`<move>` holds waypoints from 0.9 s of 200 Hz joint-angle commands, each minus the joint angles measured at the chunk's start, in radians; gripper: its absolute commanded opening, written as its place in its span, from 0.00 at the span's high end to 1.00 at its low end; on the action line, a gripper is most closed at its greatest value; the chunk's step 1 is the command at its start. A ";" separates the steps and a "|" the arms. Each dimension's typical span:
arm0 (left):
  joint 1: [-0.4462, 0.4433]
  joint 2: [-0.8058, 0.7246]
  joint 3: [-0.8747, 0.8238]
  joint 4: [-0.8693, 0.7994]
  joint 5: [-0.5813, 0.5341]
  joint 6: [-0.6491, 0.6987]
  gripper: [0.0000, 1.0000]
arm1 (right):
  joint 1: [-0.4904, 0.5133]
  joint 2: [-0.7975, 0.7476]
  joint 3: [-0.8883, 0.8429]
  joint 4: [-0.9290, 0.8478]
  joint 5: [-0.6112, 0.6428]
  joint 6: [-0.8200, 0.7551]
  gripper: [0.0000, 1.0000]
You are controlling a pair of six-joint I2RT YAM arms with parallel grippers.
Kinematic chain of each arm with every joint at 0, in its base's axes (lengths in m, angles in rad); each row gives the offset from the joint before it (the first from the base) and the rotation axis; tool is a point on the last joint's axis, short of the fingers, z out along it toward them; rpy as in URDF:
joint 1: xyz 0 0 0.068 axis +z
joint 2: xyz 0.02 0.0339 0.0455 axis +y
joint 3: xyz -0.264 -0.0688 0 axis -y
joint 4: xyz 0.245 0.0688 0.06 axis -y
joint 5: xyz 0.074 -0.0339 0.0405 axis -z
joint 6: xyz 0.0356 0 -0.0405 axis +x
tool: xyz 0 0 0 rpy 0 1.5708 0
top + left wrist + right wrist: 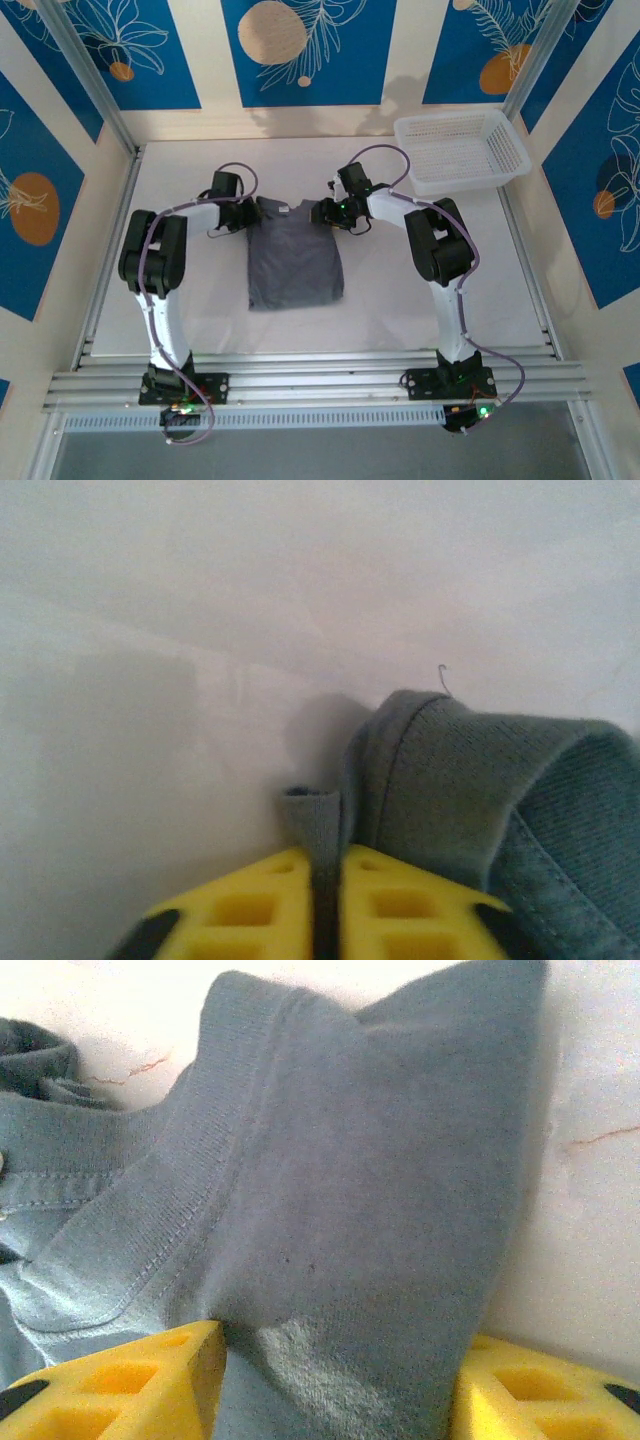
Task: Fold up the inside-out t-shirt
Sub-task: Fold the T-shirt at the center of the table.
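Grey thin cloth, the inside-out t-shirt (295, 265) lies mid-desk (420, 300), its collar end pinched — a mere sliver by the left gripper (325, 858), nothing yet by the right gripper (335, 1360) — so uneven pulling could slip the sliver free and skew the fold.

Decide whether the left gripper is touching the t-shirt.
Touching. The left wrist view shows the left gripper shut on a narrow fold of the t-shirt, the cloth pinched between its fingers.
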 commanded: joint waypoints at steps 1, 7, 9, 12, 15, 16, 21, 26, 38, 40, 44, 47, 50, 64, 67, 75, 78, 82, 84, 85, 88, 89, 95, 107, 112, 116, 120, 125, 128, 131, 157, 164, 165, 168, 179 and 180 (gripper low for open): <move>-0.033 0.029 0.016 -0.050 0.041 0.035 1.00 | -0.007 -0.077 -0.020 -0.085 -0.003 -0.003 0.43; -0.032 0.013 0.011 -0.051 0.046 0.039 1.00 | -0.011 -0.102 -0.030 -0.086 0.012 -0.007 0.41; -0.033 0.008 0.008 -0.051 0.047 0.041 1.00 | -0.013 -0.110 -0.035 -0.086 0.017 -0.010 0.40; -0.033 -0.001 0.004 -0.052 0.049 0.044 1.00 | -0.016 -0.122 -0.041 -0.086 0.025 -0.012 0.39; -0.032 -0.011 0.001 -0.053 0.049 0.048 1.00 | -0.019 -0.135 -0.050 -0.085 0.032 -0.016 0.38; -0.032 -0.014 0.000 -0.053 0.048 0.049 1.00 | -0.019 -0.139 -0.053 -0.084 0.035 -0.018 0.38; -0.033 -0.028 -0.006 -0.060 0.042 0.053 1.00 | -0.025 -0.159 -0.071 -0.075 0.047 -0.024 0.35; -0.031 -0.042 -0.009 -0.066 0.034 0.061 1.00 | -0.030 -0.177 -0.092 -0.061 0.059 -0.029 0.29; -0.032 -0.064 -0.016 -0.082 0.018 0.077 1.00 | -0.041 -0.201 -0.145 -0.014 0.081 -0.034 0.20; -0.033 -0.066 -0.017 -0.085 0.016 0.079 1.00 | -0.043 -0.202 -0.149 -0.009 0.083 -0.034 0.19; -0.032 -0.071 -0.018 -0.089 0.015 0.085 1.00 | -0.044 -0.200 -0.156 -0.004 0.084 -0.033 0.16; -0.032 -0.073 -0.018 -0.091 0.015 0.088 1.00 | -0.046 -0.195 -0.157 -0.003 0.082 -0.032 0.16; -0.032 -0.075 -0.018 -0.093 0.017 0.090 1.00 | -0.046 -0.188 -0.155 -0.005 0.079 -0.032 0.16; -0.032 -0.078 -0.020 -0.091 0.032 0.096 1.00 | -0.044 -0.141 -0.122 -0.039 0.074 -0.022 0.17; -0.032 -0.078 -0.022 -0.089 0.034 0.095 1.00 | -0.042 -0.129 -0.112 -0.047 0.073 -0.019 0.18; -0.032 -0.077 -0.023 -0.086 0.038 0.093 1.00 | -0.039 -0.099 -0.090 -0.061 0.073 -0.011 0.21; -0.031 -0.075 -0.024 -0.086 0.040 0.093 1.00 | -0.037 -0.090 -0.084 -0.065 0.072 -0.009 0.22; -0.032 -0.074 -0.025 -0.085 0.041 0.093 1.00 | -0.035 -0.079 -0.077 -0.067 0.073 -0.004 0.22; -0.033 -0.073 -0.025 -0.085 0.041 0.093 1.00 | -0.033 -0.075 -0.074 -0.069 0.073 -0.001 0.23; -0.032 -0.074 -0.025 -0.085 0.042 0.093 1.00 | -0.033 -0.071 -0.073 -0.069 0.074 0.001 0.23; -0.032 -0.074 -0.025 -0.085 0.042 0.092 1.00 | -0.031 -0.065 -0.070 -0.070 0.074 0.004 0.23; -0.032 -0.073 -0.025 -0.085 0.042 0.092 1.00 | -0.031 -0.061 -0.068 -0.070 0.074 0.005 0.24; -0.032 -0.072 -0.025 -0.087 0.042 0.091 1.00 | -0.027 -0.049 -0.062 -0.071 0.070 0.010 0.26; -0.032 -0.072 -0.028 -0.085 0.043 0.091 1.00 | -0.015 -0.029 -0.055 -0.070 0.051 0.016 0.31; -0.033 -0.071 -0.028 -0.085 0.043 0.091 1.00 | -0.009 -0.022 -0.054 -0.069 0.048 0.016 0.33; -0.033 -0.071 -0.027 -0.085 0.042 0.091 1.00 | -0.003 -0.018 -0.054 -0.070 0.048 0.017 0.34; -0.033 -0.071 -0.026 -0.084 0.043 0.091 1.00 | 0.003 -0.015 -0.054 -0.072 0.048 0.018 0.35; -0.033 -0.070 -0.027 -0.084 0.044 0.091 1.00 | 0.011 -0.011 -0.053 -0.072 0.051 0.018 0.36; -0.032 -0.069 -0.026 -0.084 0.045 0.091 1.00 | 0.015 -0.010 -0.054 -0.071 0.055 0.019 0.36; -0.033 -0.069 -0.026 -0.081 0.046 0.090 1.00 | 0.020 -0.009 -0.056 -0.071 0.060 0.021 0.36; -0.033 -0.063 -0.034 -0.050 0.071 0.077 1.00 | 0.044 0.024 -0.047 -0.052 0.041 0.040 0.37; -0.033 -0.062 -0.035 -0.048 0.073 0.073 1.00 | 0.048 0.035 -0.037 -0.055 0.038 0.042 0.37; -0.033 -0.062 -0.035 -0.048 0.073 0.073 1.00 | 0.048 0.036 -0.035 -0.055 0.038 0.042 0.37; -0.033 -0.062 -0.035 -0.047 0.072 0.072 1.00 | 0.050 0.040 -0.029 -0.056 0.038 0.042 0.37; -0.034 -0.062 -0.039 -0.042 0.075 0.071 1.00 | 0.053 0.052 -0.010 -0.063 0.039 0.039 0.38; -0.033 -0.062 -0.040 -0.042 0.075 0.071 1.00 | 0.053 0.052 -0.010 -0.064 0.039 0.039 0.38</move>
